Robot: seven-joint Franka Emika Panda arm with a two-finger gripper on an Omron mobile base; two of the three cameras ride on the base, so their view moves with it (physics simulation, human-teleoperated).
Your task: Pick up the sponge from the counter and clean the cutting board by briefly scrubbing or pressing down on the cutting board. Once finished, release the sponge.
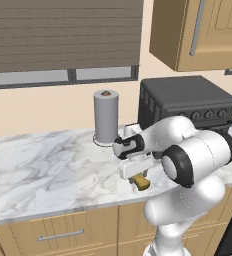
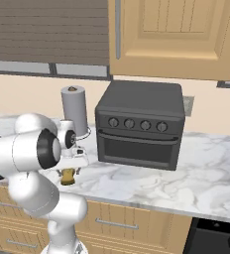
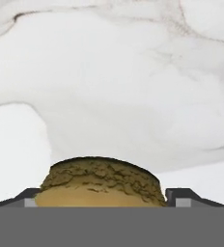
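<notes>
The mustard-brown sponge (image 1: 142, 184) (image 2: 68, 177) (image 3: 100, 182) sits between the two fingers of my gripper (image 1: 138, 179) (image 2: 69, 173), which points down near the front of the white marble counter (image 1: 48, 165) (image 2: 151, 181). In the hand view the sponge spans the gap from one dark fingertip (image 3: 31, 197) to the other, so the gripper is shut on it. Veined marble (image 3: 114, 87) lies close beneath; I cannot tell whether the sponge touches it. The cutting board is out of view.
A grey paper towel roll (image 1: 106, 117) (image 2: 74, 113) stands just behind the hand. A dark toaster oven (image 1: 188, 105) (image 2: 139, 126) sits to its right under a wooden wall cabinet (image 2: 176, 34). The counter's front edge (image 1: 63, 210) runs close below the sponge.
</notes>
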